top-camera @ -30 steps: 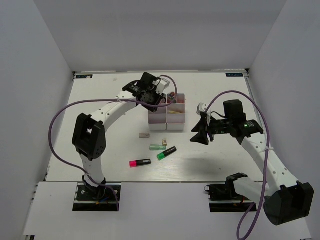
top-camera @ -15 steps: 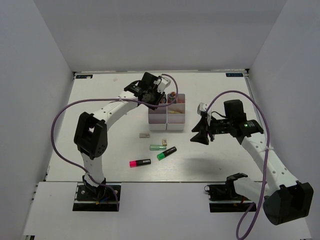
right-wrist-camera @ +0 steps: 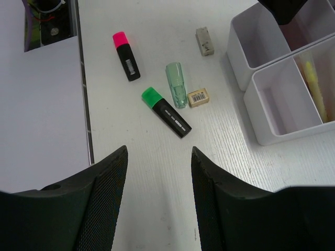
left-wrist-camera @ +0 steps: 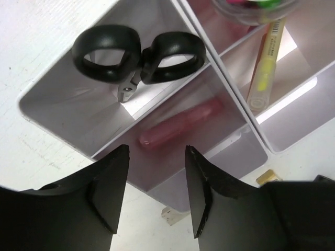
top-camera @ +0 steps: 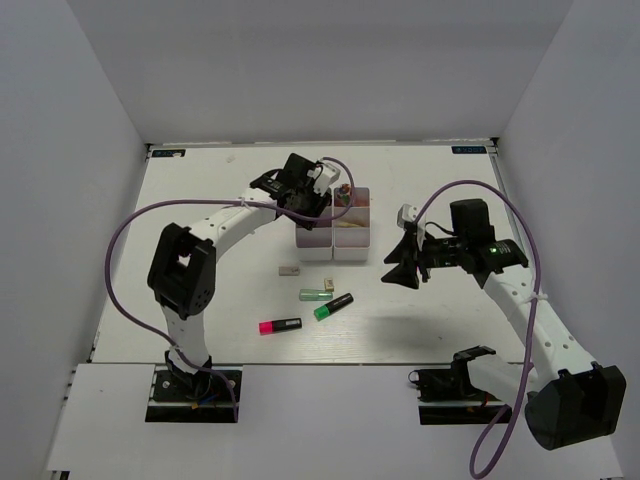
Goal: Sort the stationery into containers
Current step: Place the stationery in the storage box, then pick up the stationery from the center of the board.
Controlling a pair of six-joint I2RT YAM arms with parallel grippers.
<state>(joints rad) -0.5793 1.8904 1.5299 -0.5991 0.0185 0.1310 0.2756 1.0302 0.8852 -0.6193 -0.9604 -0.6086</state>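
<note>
The containers (top-camera: 352,250) are a block of white bins at the table's middle. My left gripper (top-camera: 312,200) hangs open and empty over the block's left column (left-wrist-camera: 172,180). Below it, black-handled scissors (left-wrist-camera: 138,52) lie in one bin and a fat pink tube (left-wrist-camera: 180,123) in the neighbouring bin. A yellow marker (left-wrist-camera: 264,63) lies in the other column. My right gripper (top-camera: 400,266) is open and empty, right of the block. On the table lie a pink highlighter (right-wrist-camera: 126,55), a green highlighter (right-wrist-camera: 166,112), a pastel green marker (right-wrist-camera: 176,83), a tan eraser (right-wrist-camera: 198,97) and a grey eraser (right-wrist-camera: 204,41).
The loose items lie in front of the block, between it and the near edge: pink highlighter (top-camera: 280,326), green highlighter (top-camera: 333,306), grey eraser (top-camera: 290,270). A round clear container with small bright items (left-wrist-camera: 251,6) sits in a far bin. White walls enclose the table.
My left wrist has shifted slightly over the bins. The right arm and the loose items have not moved.
</note>
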